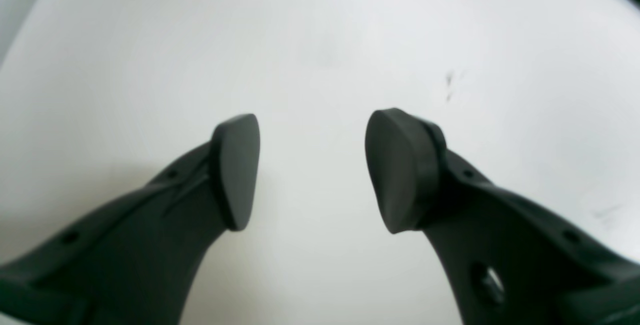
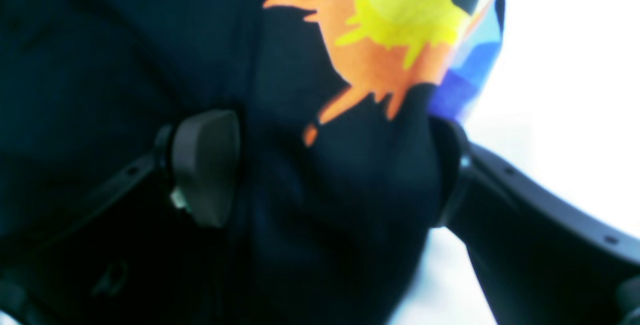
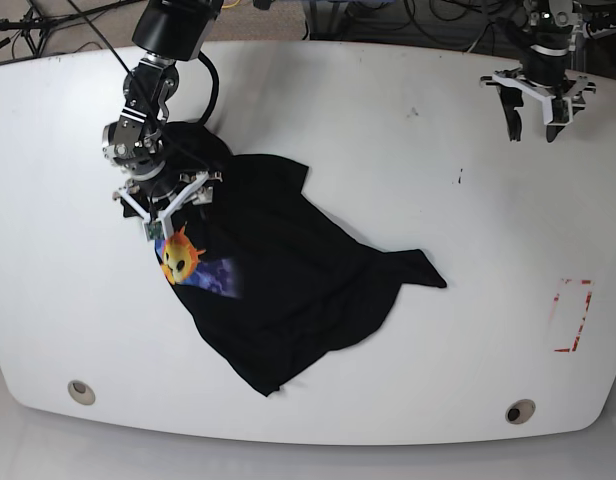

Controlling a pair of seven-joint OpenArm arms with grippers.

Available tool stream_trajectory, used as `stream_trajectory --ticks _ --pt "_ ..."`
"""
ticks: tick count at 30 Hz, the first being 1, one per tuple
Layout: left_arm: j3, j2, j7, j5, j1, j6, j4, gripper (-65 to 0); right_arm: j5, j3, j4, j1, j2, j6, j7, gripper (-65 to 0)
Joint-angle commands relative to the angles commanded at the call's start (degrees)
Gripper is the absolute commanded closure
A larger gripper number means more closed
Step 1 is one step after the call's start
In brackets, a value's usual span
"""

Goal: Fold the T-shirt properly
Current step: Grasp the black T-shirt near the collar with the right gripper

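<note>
Across the table [image 3: 508, 220], our T-shirt [image 3: 288, 270] lies unfolded, all folding left; our left hand [image 3: 536, 112] gapes empty, our right hand [image 3: 160, 212] spreads over cloth.

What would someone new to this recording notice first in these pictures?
Most likely the black T-shirt, spread unevenly across the white table, with its bright orange-yellow sun print near one edge. Next, the right gripper over the shirt close to that print, while the left gripper hangs open away from the cloth.
</note>
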Motion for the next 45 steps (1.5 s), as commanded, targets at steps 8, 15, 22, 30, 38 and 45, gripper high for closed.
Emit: stream_trajectory --ticks 8,15,22,30,38,45 --pt "-0.7 0.0 0.0 0.0 -0.3 -0.1 0.0 -34.6 0.0 0.0 0.4 -0.3 0.0 -0.09 0.0 -49.5" --pt "-0.7 0.0 0.0 0.0 -0.3 -0.1 0.4 -34.7 0.0 0.0 1.3 -0.2 0.0 0.0 0.0 -49.5" --pt "-0.7 0.0 0.0 0.0 -0.3 -0.1 1.9 -34.9 0.4 0.0 9.1 -1.1 -0.1 0.35 -3.7 -49.5" --pt "-0.5 0.0 0.0 0.1 -0.3 -0.2 2.0 -34.9 0.7 -0.3 17.8 -1.4 -0.4 0.53 -7.8 -49.5" --pt "-0.5 0.0 0.0 0.1 -0.4 -0.2 2.0 -35.0 0.8 -0.4 27.2 -1.9 -1.0 2.64 -14.3 -49.5" --pt "-0.4 0.0 0.0 0.1 -0.4 -0.2 2.0 -35.0 0.6 -0.4 31.2 -6.9 -4.0 6.2 -16.6 -49.5"
